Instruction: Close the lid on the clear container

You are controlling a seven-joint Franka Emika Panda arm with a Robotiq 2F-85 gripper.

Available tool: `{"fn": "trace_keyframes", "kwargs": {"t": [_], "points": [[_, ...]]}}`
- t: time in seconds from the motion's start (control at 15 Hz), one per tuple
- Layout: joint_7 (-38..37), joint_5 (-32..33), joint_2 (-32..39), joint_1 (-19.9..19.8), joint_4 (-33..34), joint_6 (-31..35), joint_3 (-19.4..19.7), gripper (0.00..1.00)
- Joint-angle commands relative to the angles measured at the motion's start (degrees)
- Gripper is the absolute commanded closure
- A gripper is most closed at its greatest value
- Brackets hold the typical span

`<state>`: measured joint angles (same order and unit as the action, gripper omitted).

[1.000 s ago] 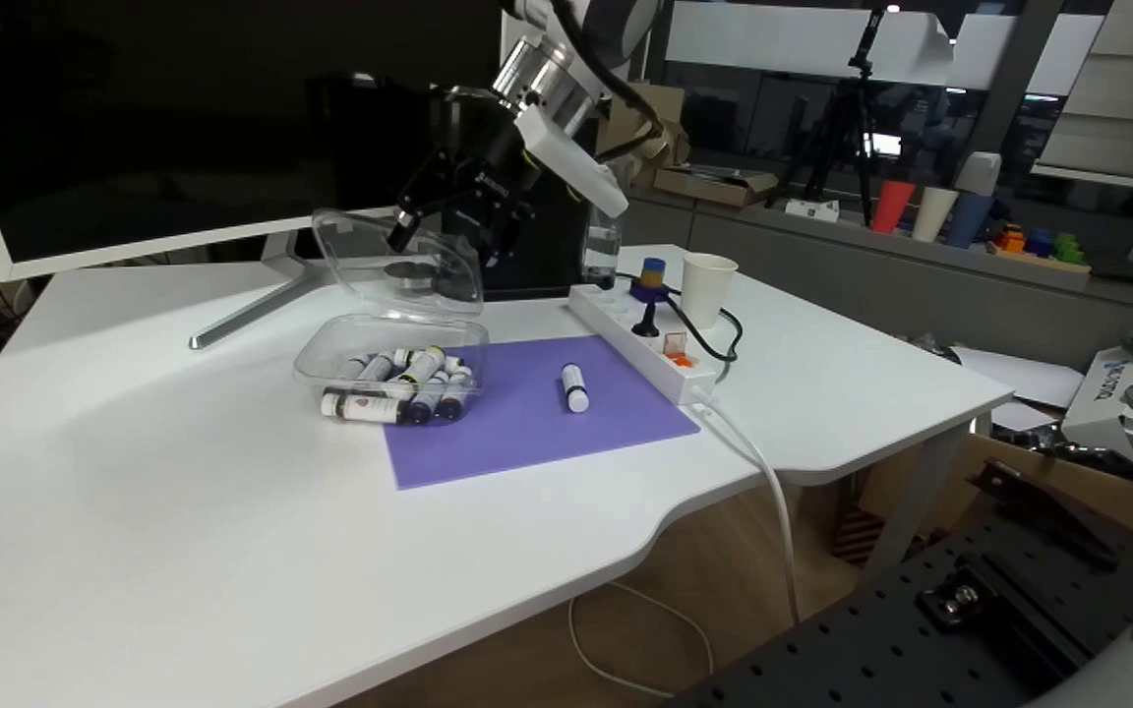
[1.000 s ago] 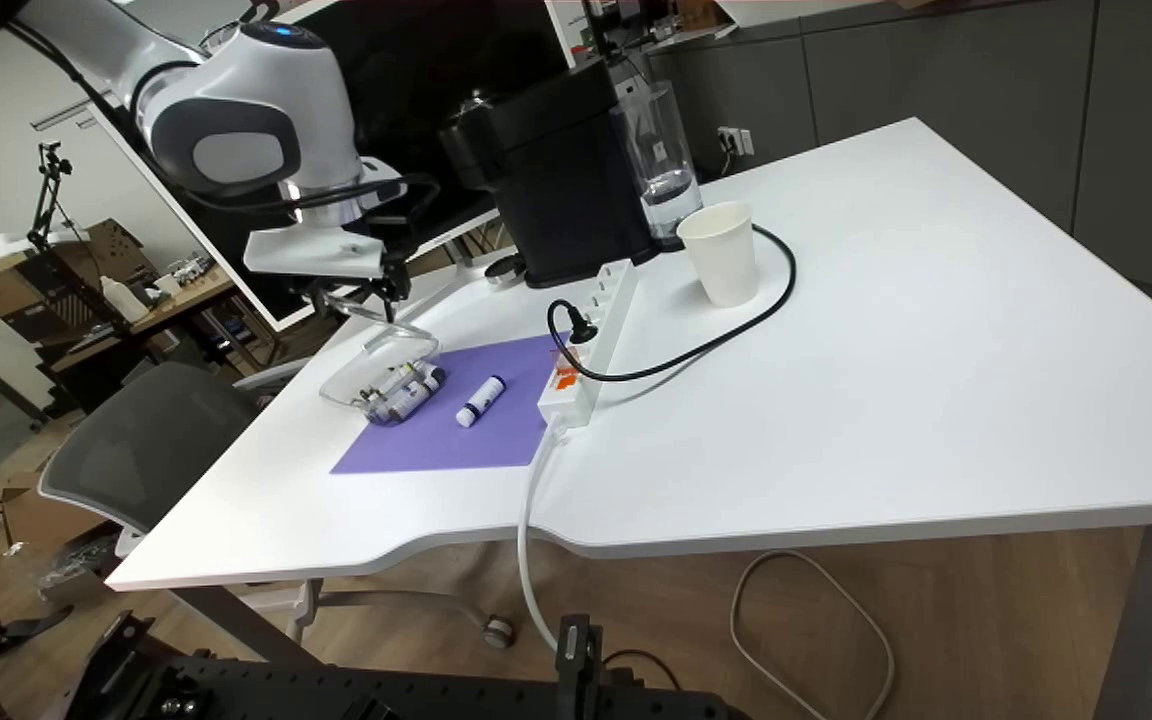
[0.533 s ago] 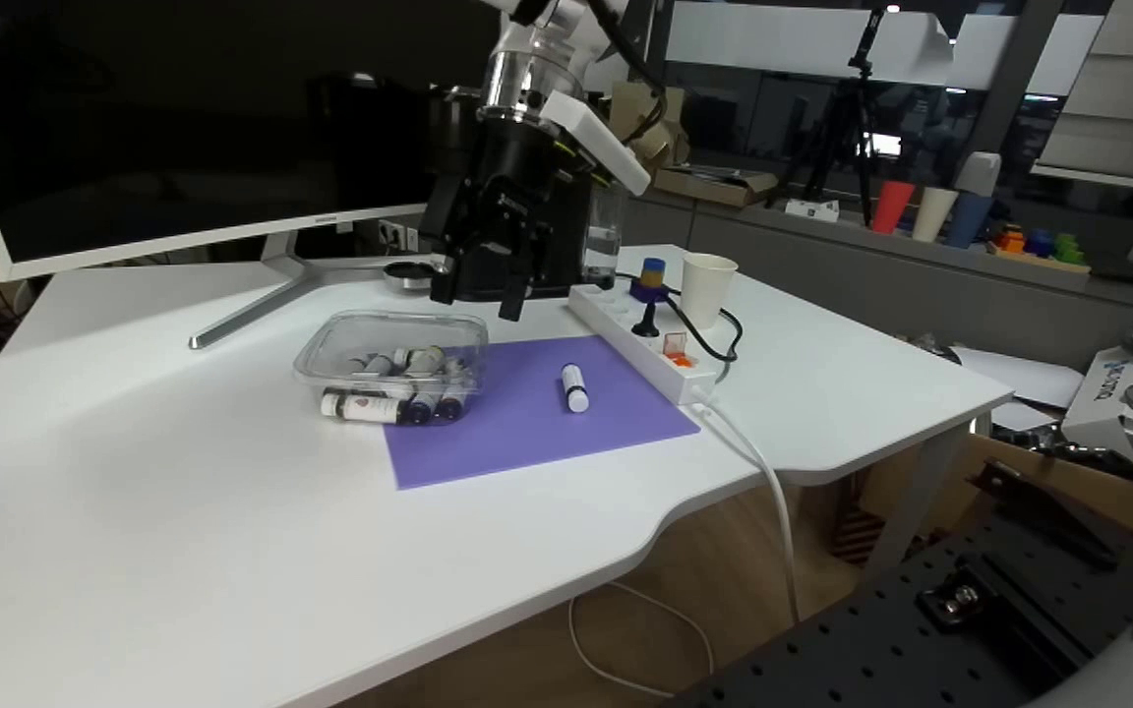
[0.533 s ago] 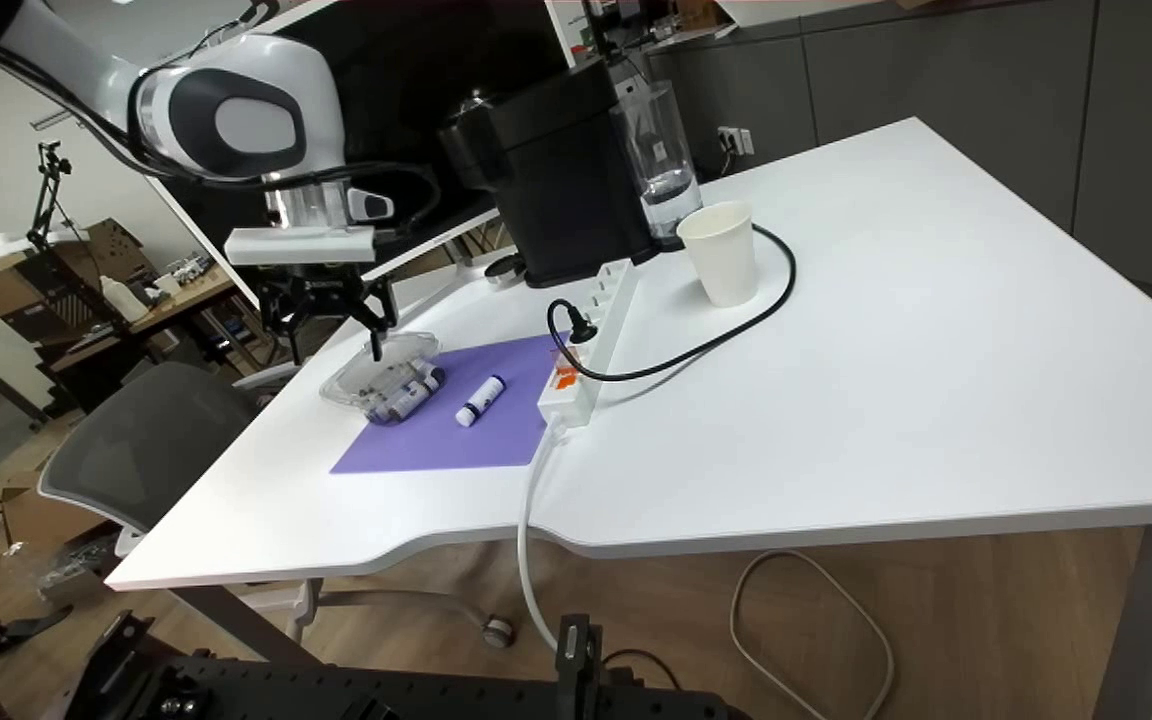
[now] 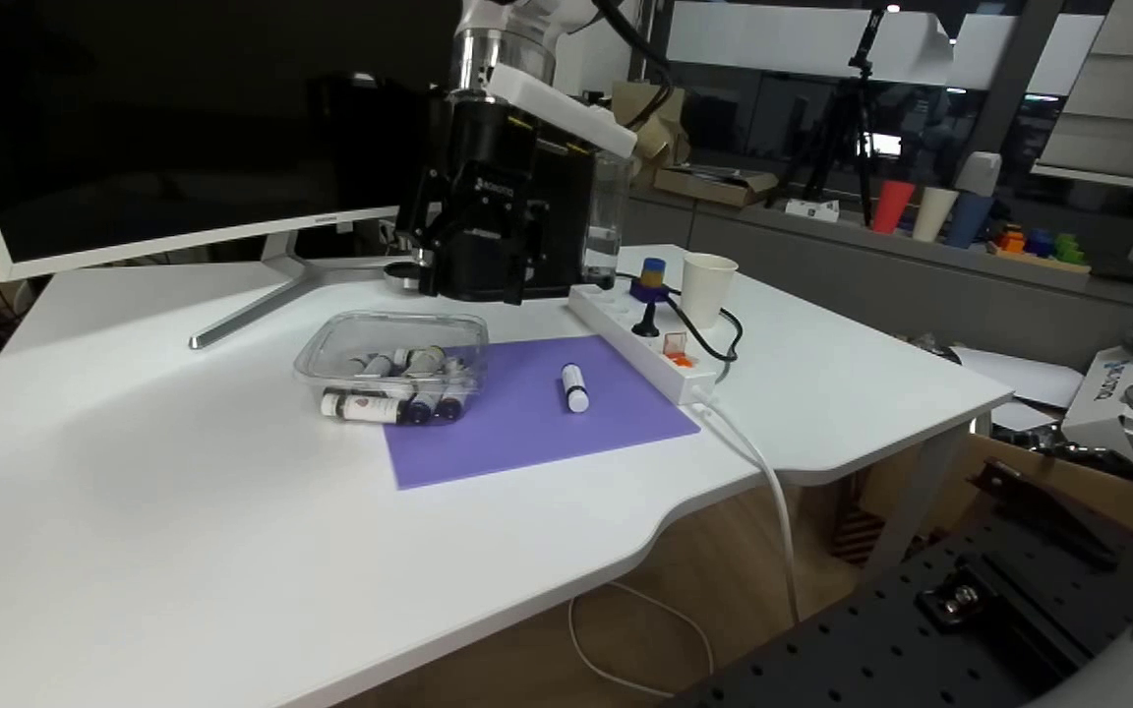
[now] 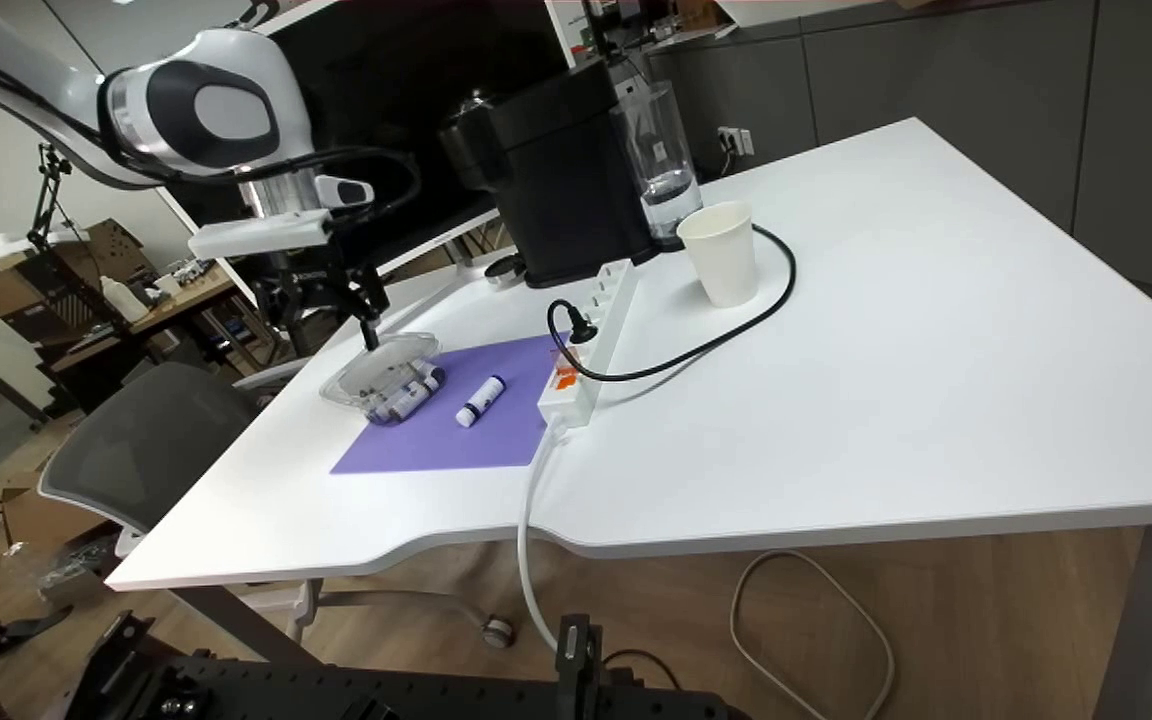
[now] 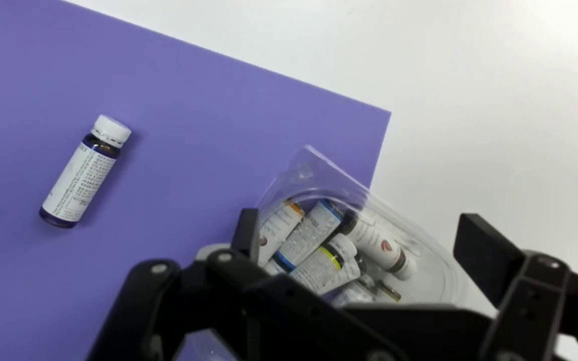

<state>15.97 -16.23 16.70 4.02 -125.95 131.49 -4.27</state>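
Observation:
The clear container (image 5: pixel 470 382) stands at the left end of the purple mat, with white-and-dark bottles showing through its walls. It also shows in an exterior view (image 6: pixel 348 396) and in the wrist view (image 7: pixel 432 273). The transparent lid (image 5: pixel 380 332) lies over the container's top; it shows in the wrist view (image 7: pixel 314 184) too. I cannot tell whether its edges are snapped down. My gripper (image 5: pixel 469 292) is open and empty, pointing down above and behind the container. In the wrist view the fingers (image 7: pixel 364 243) stand wide apart on either side of the covered container, whose near part they hide.
A single bottle (image 5: pixel 574 387) lies on the purple mat (image 5: pixel 537 433). A white power strip (image 5: pixel 640 344) with cables, a paper cup (image 5: pixel 704 287), a tall black box (image 6: pixel 556 170) and a glass vessel (image 6: pixel 661 160) stand beyond. A monitor (image 5: pixel 183 118) stands behind.
The lid stood tilted up behind the container a second ago, beside my gripper; it now lies over the top. My gripper has swung upright and since shifted slightly left in an exterior view.

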Motion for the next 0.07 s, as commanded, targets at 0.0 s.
{"fn": "trace_keyframes", "kwargs": {"t": [0.0], "points": [[-11.77,1.20,-3.84,0.93,-3.34,4.55,-0.18,0.00]]}}
